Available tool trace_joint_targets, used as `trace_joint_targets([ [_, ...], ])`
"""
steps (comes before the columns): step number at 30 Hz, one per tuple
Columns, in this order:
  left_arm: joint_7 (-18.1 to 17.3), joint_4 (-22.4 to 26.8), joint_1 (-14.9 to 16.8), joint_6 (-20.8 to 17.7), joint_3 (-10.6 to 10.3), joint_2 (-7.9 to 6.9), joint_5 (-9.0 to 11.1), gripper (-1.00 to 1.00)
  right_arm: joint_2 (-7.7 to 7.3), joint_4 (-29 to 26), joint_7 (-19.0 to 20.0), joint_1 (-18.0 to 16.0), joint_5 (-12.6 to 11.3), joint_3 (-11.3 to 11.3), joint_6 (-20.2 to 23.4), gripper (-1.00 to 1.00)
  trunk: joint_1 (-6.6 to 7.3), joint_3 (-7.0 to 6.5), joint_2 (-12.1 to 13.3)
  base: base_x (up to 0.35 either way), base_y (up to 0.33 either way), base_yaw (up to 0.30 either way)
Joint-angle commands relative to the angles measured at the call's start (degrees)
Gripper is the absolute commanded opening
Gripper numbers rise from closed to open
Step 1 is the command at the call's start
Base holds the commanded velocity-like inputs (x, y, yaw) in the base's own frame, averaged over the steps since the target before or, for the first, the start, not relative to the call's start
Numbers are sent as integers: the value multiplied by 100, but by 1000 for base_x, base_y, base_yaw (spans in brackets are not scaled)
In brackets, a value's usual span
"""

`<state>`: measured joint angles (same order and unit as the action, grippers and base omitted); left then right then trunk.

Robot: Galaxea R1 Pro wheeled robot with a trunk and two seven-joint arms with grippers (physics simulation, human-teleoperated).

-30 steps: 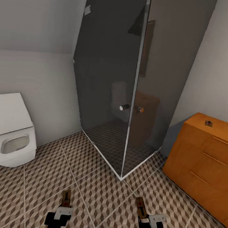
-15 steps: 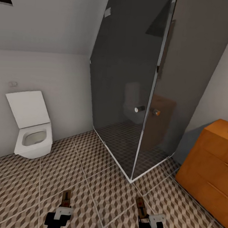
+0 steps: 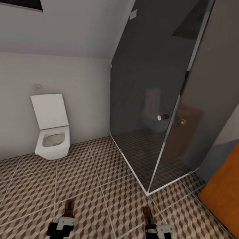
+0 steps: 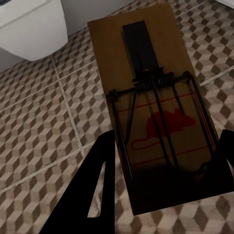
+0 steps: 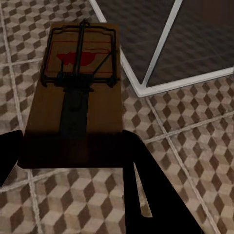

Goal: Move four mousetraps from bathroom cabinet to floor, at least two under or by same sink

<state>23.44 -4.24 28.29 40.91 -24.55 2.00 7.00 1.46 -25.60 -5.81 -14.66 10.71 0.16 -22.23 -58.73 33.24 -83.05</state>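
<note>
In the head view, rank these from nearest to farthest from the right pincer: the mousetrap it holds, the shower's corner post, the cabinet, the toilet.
1. The mousetrap, gripped in the right pincer.
2. The shower's corner post, its base just ahead on the bathroom floor.
3. The cabinet, off to the right; close to the post's base, so this order is uncertain.
4. The toilet, far left by the wall.

Cube-patterned bathroom floor [image 3: 94, 188] under white toilet [image 3: 52, 136], glass shower enclosure [image 3: 159, 100], orange cabinet [image 3: 225, 193].

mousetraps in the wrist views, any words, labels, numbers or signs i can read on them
No words or numbers are readable.
Left gripper's mousetrap: a red mouse outline printed on the board, no text.
Right gripper's mousetrap: a red mouse shape, no text.
</note>
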Motion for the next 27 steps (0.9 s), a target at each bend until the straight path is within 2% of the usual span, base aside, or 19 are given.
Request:
trace_joint_targets([
  [1,12,-27,10,31,-49,5,48,-100,2,2,-34,-2,46,1,-12,-100,0,5,-3,0,0,256],
  [27,14,-29,10,30,-49,4,48,-100,-4,2,-34,-2,46,1,-10,-100,0,5,-3,0,0,256],
])
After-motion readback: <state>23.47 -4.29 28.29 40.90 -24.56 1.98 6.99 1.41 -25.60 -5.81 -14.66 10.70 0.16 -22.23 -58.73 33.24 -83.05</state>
